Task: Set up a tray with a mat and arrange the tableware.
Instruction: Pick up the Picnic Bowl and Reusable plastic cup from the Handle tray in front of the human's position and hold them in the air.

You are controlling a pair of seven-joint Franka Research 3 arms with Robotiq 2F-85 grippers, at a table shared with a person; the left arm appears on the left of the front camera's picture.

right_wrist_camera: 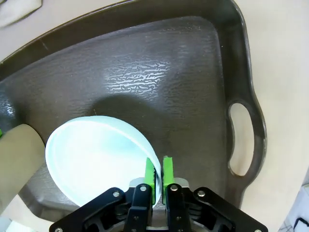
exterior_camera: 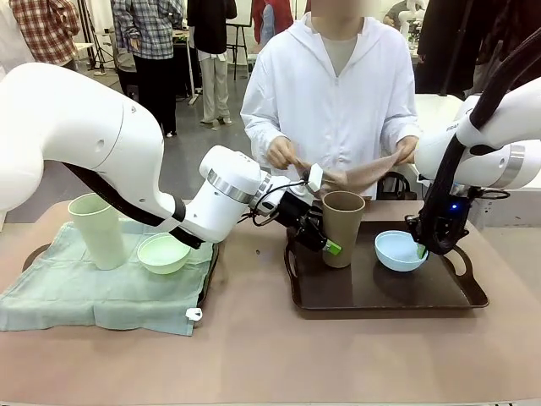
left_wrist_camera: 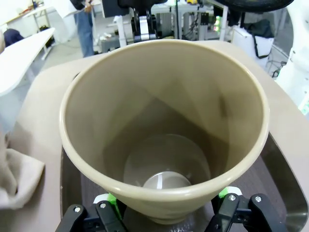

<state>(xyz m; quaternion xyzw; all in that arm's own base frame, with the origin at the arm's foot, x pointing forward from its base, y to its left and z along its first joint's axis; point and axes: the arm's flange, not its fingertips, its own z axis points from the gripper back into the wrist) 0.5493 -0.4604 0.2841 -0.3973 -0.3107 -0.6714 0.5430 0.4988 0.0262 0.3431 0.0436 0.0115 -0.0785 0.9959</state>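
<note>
The brown cup (exterior_camera: 342, 227) stands upright at the left end of the dark brown tray (exterior_camera: 372, 292). My left gripper (exterior_camera: 326, 243) reaches across and is shut on the cup's lower body; in the left wrist view the green pads (left_wrist_camera: 112, 199) press both sides of the brown cup (left_wrist_camera: 164, 130). The light blue bowl (exterior_camera: 398, 250) sits on the same tray, and my right gripper (exterior_camera: 420, 249) is shut on its right rim. From the right wrist, the gripper (right_wrist_camera: 158, 175) pinches the bowl (right_wrist_camera: 91, 159) wall over the tray (right_wrist_camera: 169, 72).
A pale green cup (exterior_camera: 100, 230) and pale green bowl (exterior_camera: 164, 252) rest on a green mat (exterior_camera: 84, 292) over another tray at left. The person across the table holds a beige cloth (exterior_camera: 359, 173) in both hands just behind the brown tray.
</note>
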